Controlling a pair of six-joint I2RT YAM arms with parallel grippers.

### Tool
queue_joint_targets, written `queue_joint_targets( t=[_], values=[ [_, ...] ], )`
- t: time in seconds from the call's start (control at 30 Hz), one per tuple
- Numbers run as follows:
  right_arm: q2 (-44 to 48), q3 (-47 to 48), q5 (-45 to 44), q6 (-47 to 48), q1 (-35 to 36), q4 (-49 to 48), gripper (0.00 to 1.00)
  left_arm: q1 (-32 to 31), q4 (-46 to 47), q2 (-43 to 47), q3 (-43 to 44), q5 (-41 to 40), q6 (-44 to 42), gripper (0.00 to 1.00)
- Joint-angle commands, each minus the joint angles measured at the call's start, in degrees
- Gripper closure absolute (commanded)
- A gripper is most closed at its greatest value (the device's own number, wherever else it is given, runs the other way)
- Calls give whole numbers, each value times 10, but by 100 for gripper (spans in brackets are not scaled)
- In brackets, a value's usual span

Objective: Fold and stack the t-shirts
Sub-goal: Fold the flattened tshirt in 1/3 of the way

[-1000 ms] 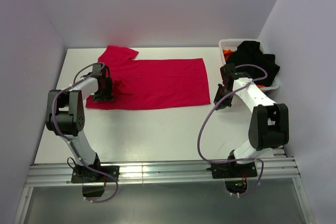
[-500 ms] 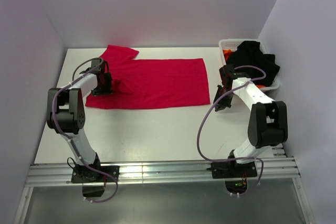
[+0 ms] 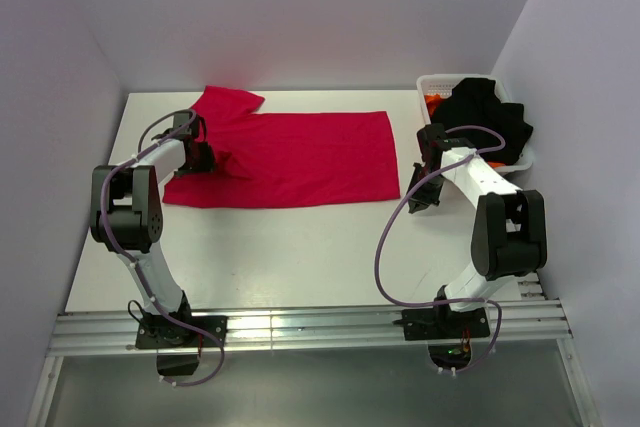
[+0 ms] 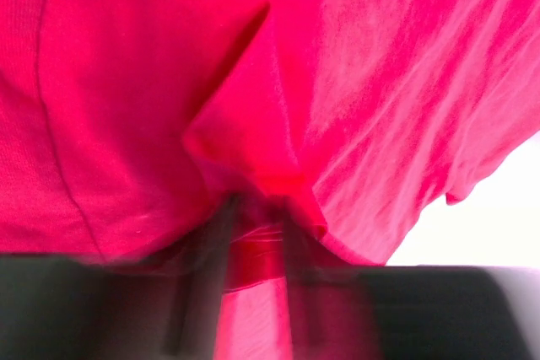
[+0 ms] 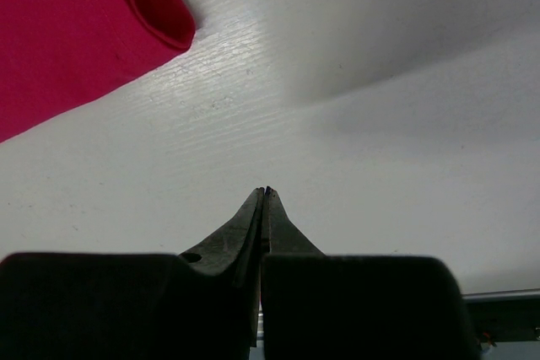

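Top view, table seen from above the arm bases. Progress: early. I read the task as barely begun. The red shirt lies spread flat across the far half of the table, one layer as far as I can see, with a sleeve pointing to 11 o'clock and the hem toward 3 o'clock. No fold is finished and no stack exists on the table.

Left gripper: at the shirt's 9 o'clock end, near the sleeve. In the wrist view its fingers are blurred, but they appear closed on a raised pinch of red cloth, with wrinkles radiating from the pinch. I judge this to be the start of the first fold.

Right gripper: just off the shirt's 4 o'clock corner, not touching cloth. Its wrist view shows the fingertips pressed together with nothing between them, above bare table, and the hem corner up at 10 o'clock.

Container: the basket sits at the table's 2 o'clock corner. A black shirt is heaped in it and spills over the rim toward 4 o'clock. An orange shirt shows at the basket's 9 o'clock side, mostly hidden. Whether more lies beneath I cannot tell.

Left to do: fold the red shirt, then fetch, fold and stack those in the basket.
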State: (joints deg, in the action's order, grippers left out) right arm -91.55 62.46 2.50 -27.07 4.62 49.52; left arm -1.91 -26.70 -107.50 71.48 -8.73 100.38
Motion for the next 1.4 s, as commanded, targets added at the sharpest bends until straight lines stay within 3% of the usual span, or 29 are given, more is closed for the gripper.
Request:
queue_joint_targets(
  t=[0.0,0.07,0.37,0.7,0.73,0.77,0.87,0.9,1.13,1.37],
  values=[
    [-4,8,-14,9,1,-7,100,3,12,-1,4,13,7,83],
    [-3,9,-16,9,2,-7,100,5,10,-3,5,18,9,100],
    [-3,7,-22,9,1,-9,100,15,-30,-8,73,-8,-44,100],
    [-5,14,-23,10,1,-6,100,52,-63,-99,249,3,-105,100],
    [-5,15,-23,10,2,-5,100,55,-66,-112,265,12,-120,96],
    [-5,15,-23,10,1,-4,100,57,-72,-141,300,17,-128,64],
    [-3,17,-23,11,1,-2,100,61,-95,-187,363,34,-150,5],
    [0,16,-24,11,2,-2,100,64,-97,-192,373,36,-155,1],
    [13,7,-22,10,1,-7,100,69,-76,-151,384,33,-204,1],
    [11,36,-3,2,3,-9,100,62,-106,-28,270,21,-246,10]
  ],
)
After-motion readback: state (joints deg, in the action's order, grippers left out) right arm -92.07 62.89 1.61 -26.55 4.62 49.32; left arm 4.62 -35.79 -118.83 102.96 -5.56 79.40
